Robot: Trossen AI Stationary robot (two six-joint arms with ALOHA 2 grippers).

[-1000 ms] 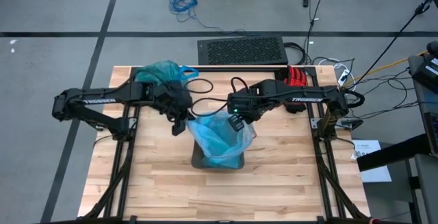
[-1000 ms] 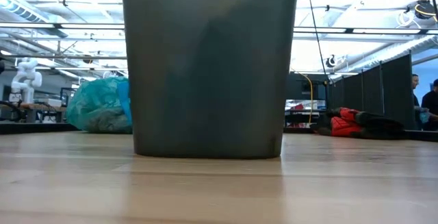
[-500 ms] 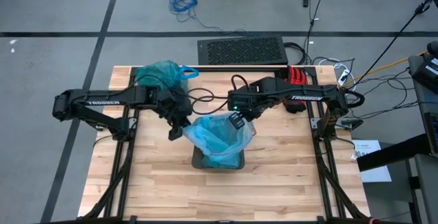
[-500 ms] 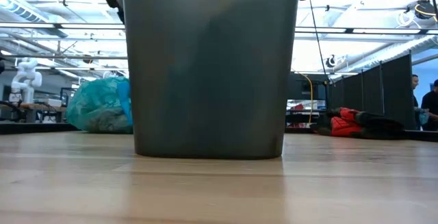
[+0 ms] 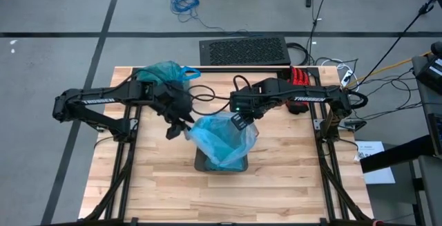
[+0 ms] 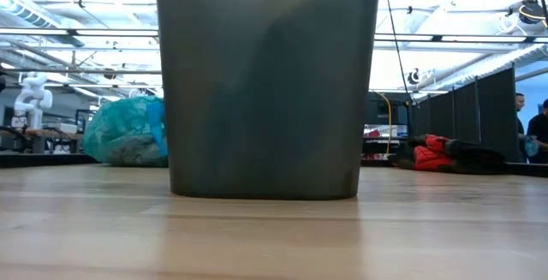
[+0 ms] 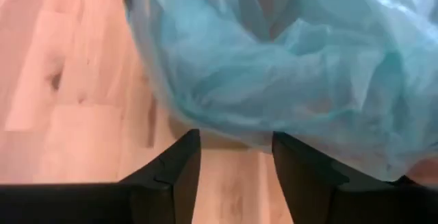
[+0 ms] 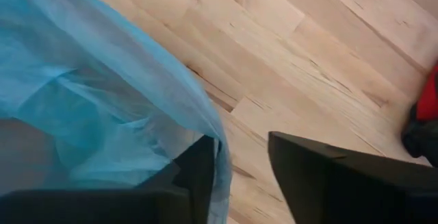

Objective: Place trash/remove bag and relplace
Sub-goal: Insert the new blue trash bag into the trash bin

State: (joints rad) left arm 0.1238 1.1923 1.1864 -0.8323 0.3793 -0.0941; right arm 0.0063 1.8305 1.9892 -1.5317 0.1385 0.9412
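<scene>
A dark bin [image 5: 219,162] stands mid-table with a pale sky-blue plastic bag [image 5: 222,137] billowing out of its top. My left gripper [image 5: 175,129] is open just left of that bag's rim; in the left wrist view the plastic [image 7: 274,66] lies beyond its fingertips. My right gripper [image 5: 239,121] is open at the bag's far rim. The bag [image 5: 162,72], teal-green with blue handles, rests on its bottom at the table's far left [image 6: 127,132]. The trash cannot be made out. My right gripper comes from above, pointing steeply down. The sky-blue bag's rim [image 8: 217,145] hangs slack along the inner side of one finger [image 8: 198,176]. The other finger [image 8: 308,172] stands apart from it, with bare wood showing in the gap.
A red glove [image 5: 298,77] lies at the far right corner, beside cables [image 5: 207,95] that run across the far half. A black perforated box [image 5: 243,50] sits beyond the far edge. Bare wood lies along the near half and on both sides of the bin.
My left gripper has opened beside the sky-blue bag's left rim and has barely moved. The right arm has kept its place at the far rim.
</scene>
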